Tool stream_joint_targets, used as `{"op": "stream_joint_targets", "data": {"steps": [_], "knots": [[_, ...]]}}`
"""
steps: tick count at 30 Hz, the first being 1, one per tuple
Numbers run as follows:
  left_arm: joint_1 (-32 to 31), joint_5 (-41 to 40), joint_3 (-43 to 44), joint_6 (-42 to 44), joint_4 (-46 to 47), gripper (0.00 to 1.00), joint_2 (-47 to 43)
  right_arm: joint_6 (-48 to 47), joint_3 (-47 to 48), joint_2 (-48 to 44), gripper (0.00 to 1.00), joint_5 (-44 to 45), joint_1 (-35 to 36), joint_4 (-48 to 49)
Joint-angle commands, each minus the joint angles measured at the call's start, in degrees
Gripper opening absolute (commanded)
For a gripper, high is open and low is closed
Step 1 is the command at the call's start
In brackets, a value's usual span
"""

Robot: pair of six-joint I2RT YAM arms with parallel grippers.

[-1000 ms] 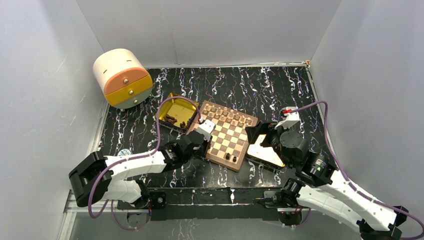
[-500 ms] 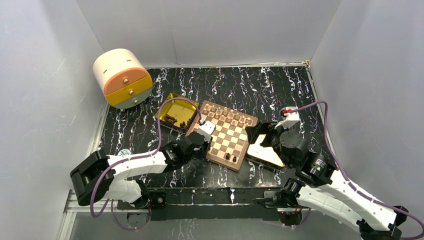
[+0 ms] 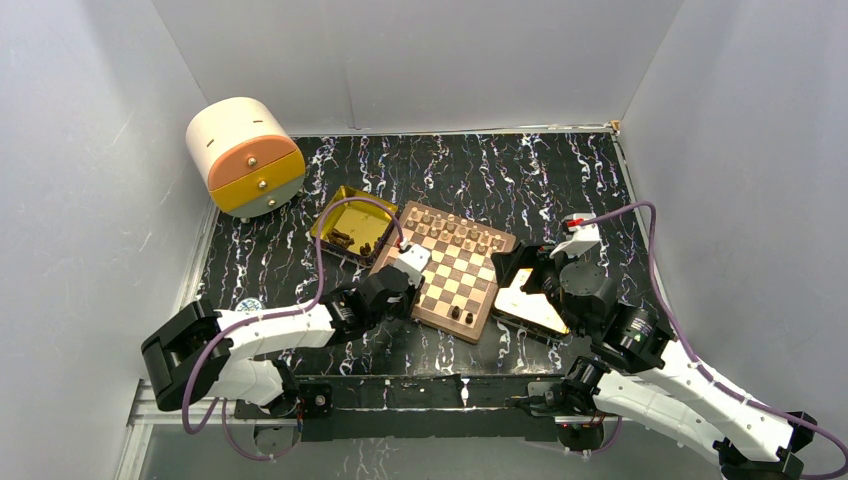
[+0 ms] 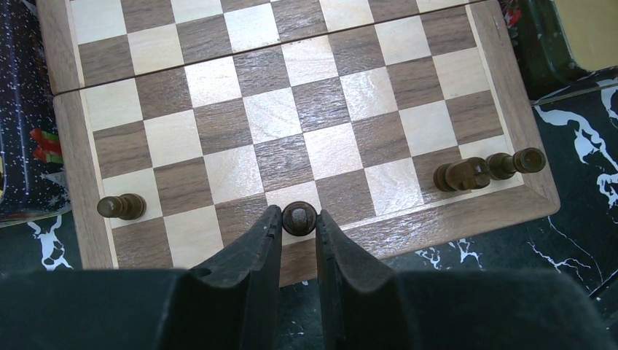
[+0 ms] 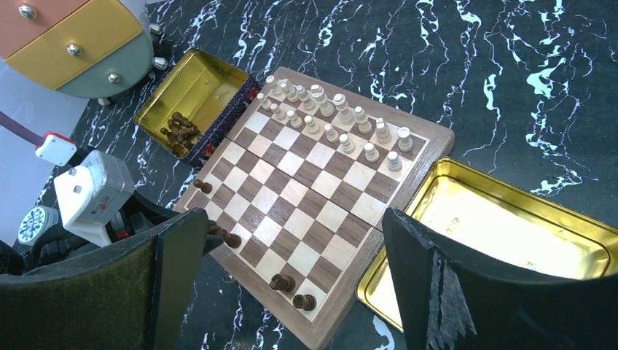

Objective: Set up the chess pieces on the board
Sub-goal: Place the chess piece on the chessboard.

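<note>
Settling a shade lower and nearer its base over the last second, the left pincer (image 4: 297, 214) sits at the board's (image 4: 271, 117) edge row. It is closed on a dark piece (image 4: 299, 219), and that grip has not altered. The piece's base looks to rest on the square right under the fingertips. I judge it is being set down rather than lifted, so the next move is to let go and draw straight back. A sideways pull could tip it.

The left wrist view gives what the top view cannot. Both fingers (image 4: 266, 237) touch the piece. A second piece (image 4: 120, 206) stands well to the pincer's left one row further in, and a pair (image 4: 463, 175) sits close together to its right.

The right wrist view adds the far side. Light pieces (image 5: 331, 120) fill the two rows ahead of the left pincer, and spare dark pieces (image 5: 178, 131) lie in a tin (image 5: 193, 91) ahead and to its left. The right pincer (image 5: 295, 240) gapes wide, holding nothing, near a gold tray (image 5: 510, 219). Most dark pieces are not yet placed.
</note>
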Motion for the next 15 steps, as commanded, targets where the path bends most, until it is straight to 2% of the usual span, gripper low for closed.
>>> {"op": "stream_joint_targets", "data": {"steps": [1, 12, 15], "knots": [[-0.4, -0.7, -0.1, 0.2, 1.6, 0.1, 0.6, 0.1, 0.5, -0.8, 0.99, 1.6, -0.1, 2.0], [-0.4, -1.0, 0.3, 0.2, 1.1, 0.2, -0.1, 0.2, 0.2, -0.7, 0.99, 1.6, -0.1, 2.2], [-0.4, -1.3, 0.4, 0.0, 0.9, 0.26, -0.5, 0.2, 0.3, -0.7, 0.99, 1.6, -0.1, 2.2]]}}
